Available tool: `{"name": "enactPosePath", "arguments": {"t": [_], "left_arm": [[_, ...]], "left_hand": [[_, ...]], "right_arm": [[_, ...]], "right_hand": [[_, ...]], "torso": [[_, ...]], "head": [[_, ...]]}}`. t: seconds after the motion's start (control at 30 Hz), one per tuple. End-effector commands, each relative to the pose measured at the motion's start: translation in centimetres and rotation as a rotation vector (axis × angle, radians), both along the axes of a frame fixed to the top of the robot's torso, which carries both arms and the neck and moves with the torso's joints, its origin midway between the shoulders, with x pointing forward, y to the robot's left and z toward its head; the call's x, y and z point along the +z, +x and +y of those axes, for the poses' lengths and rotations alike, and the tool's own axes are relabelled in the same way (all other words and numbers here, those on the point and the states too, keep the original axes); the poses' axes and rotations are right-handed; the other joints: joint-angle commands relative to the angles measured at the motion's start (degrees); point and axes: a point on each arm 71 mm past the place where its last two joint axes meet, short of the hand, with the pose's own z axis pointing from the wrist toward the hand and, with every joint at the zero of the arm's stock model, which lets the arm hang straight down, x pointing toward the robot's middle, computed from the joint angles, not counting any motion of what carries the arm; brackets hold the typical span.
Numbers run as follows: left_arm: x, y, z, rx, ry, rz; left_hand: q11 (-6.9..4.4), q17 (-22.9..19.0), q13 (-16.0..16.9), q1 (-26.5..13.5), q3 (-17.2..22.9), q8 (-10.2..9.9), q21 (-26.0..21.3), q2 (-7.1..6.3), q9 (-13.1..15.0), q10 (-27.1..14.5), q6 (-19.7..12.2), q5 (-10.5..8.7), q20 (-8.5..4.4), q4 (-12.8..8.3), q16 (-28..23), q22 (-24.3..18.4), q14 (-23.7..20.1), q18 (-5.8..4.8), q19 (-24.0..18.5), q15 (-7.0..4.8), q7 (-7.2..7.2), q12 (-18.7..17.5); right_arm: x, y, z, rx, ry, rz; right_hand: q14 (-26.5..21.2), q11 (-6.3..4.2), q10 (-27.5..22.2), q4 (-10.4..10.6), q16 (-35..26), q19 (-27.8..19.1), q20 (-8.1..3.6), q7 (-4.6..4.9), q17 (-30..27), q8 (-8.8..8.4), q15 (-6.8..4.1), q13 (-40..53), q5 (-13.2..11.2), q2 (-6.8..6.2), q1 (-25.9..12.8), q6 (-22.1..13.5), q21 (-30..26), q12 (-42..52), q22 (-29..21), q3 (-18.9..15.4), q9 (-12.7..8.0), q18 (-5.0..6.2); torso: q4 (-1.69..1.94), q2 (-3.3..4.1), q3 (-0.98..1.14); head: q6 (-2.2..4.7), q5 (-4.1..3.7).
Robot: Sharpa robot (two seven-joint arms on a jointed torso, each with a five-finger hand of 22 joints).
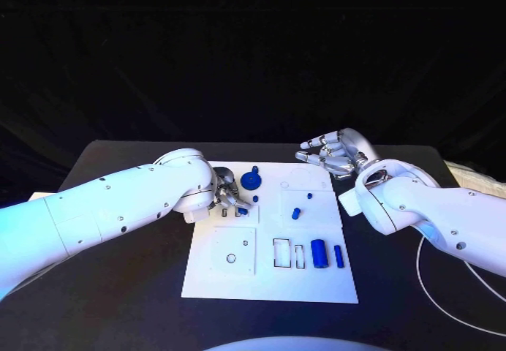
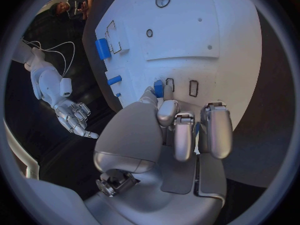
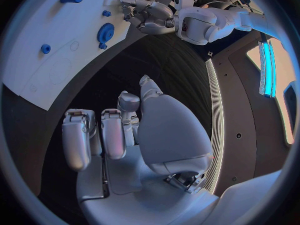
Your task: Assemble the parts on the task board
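1. i see my left hand (image 1: 227,191) over the left part of the task board (image 1: 270,285), in the middle of the head frame; its fingers pinch a small blue part (image 2: 159,88).
2. my right hand (image 1: 335,152) hovers at the board's upper right corner, fingers nearly shut, grasping nothing.
3. a blue gear (image 1: 251,180) and blue cylinders (image 1: 319,254) lie on the board.

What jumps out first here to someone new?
The white task board in the middle of the black table, dotted with small blue parts, the gear near its far edge standing out. The left hand is down on the board with a blue part at its fingertips. The right hand hovers nearly shut past the board's far right corner.
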Motion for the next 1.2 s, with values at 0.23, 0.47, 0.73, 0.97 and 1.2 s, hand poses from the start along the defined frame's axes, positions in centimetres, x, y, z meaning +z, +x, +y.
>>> {"name": "enactPosePath", "arguments": {"t": [0.23, 0.47, 0.73, 0.97, 1.2], "left_arm": [[0.5, -0.6, 0.9, 0.028, -0.036, -0.011], [0.8, -0.6, 1.4, 0.043, -0.034, -0.055], [0.9, -0.5, 1.2, 0.032, -0.011, -0.099], [0.6, -0.4, 0.7, 0.022, 0.011, -0.134], [0.3, -0.4, 0.2, 0.005, 0.029, -0.14]], "left_hand": [[0.31, 15.1, 1.3, -5.6, 21.6, 0.9, 0.2, -7.16, 3.7, 1.0, 0.7, -0.19, 0.04, -7.0, 0.2, 4.1, 6.0, -0.72, 0.3, 0.07, -0.13, 0.8], [0.26, 15.1, 1.2, -6.8, 23.3, 1.2, 0.4, -7.8, 4.2, 1.0, 0.7, -0.28, 0.03, -7.5, 0.2, 4.4, 6.0, -0.79, 0.4, 0.0, -0.22, 0.8], [0.23, 15.1, 1.0, -7.3, 24.1, 1.2, 0.5, -8.19, 4.5, 0.9, 0.6, -0.46, 0.01, -8.0, 0.2, 4.5, 6.0, -0.81, 0.5, -0.02, -0.26, 0.6], [0.23, 15.1, 1.0, -7.5, 24.6, 1.3, 0.5, -8.38, 4.6, 0.9, 0.6, -0.69, 0.01, -8.2, 0.2, 4.5, 6.0, -0.82, 0.5, -0.02, -0.25, 0.6], [0.24, 15.1, 1.0, -7.9, 24.9, 1.3, 0.6, -8.44, 4.7, 1.0, 0.7, -1.02, 0.01, -8.3, 0.2, 4.7, 6.0, -0.85, 0.6, -0.01, -0.24, 0.6]], "right_arm": [[-0.4, 0.0, 0.1, 0.018, -0.011, 0.012], [-0.7, 0.0, 0.1, 0.02, -0.006, 0.015], [-0.9, -0.1, 0.1, 0.022, -0.004, 0.018], [-1.0, -0.1, 0.3, 0.026, -0.001, 0.021], [-1.1, -0.1, 0.4, 0.034, -0.002, 0.027]], "right_hand": [[2.8, 0.02, -0.4, 0.3, -0.5, -0.4, 0.02, 0.03, -0.3, -0.08, -0.14, -0.2, 0.3, 0.37, -0.5, 0.4, -0.4, -0.3, 4.1, 0.0, 0.1, 0.85], [2.8, 0.02, -0.4, 0.4, -0.6, -0.5, 0.02, 0.04, -0.5, -0.09, -0.14, -0.3, 0.3, 0.43, -0.6, 0.4, -0.5, -0.4, 3.9, -0.1, 0.0, 0.89], [2.8, 0.03, -0.5, 0.4, -0.6, -0.6, 0.02, 0.04, -0.5, -0.1, -0.14, -0.3, 0.3, 0.45, -0.6, 0.4, -0.5, -0.4, 3.9, -0.1, 0.0, 0.9], [2.8, 0.04, -0.6, 0.4, -0.6, -0.6, 0.02, 0.06, -0.5, -0.12, -0.14, -0.5, 0.3, 0.51, -0.6, 0.4, -0.5, -0.6, 3.9, -0.1, 0.0, 0.9], [2.8, 0.04, -0.6, 0.5, -0.7, -0.6, 0.02, 0.06, -0.6, -0.13, -0.14, -0.6, 0.3, 0.54, -0.6, 0.3, -0.6, -0.8, 3.7, -0.1, 0.0, 0.93]], "torso": [[0.18, -0.04, 0.14], [0.23, -0.05, 0.21], [0.27, -0.03, 0.13], [0.18, 0.01, 0.09], [0.16, 0.01, 0.11]], "head": [[-0.01, -0.13], [0.0, -0.08], [-0.14, 0.19], [-0.17, 0.37], [-0.15, 0.44]]}}
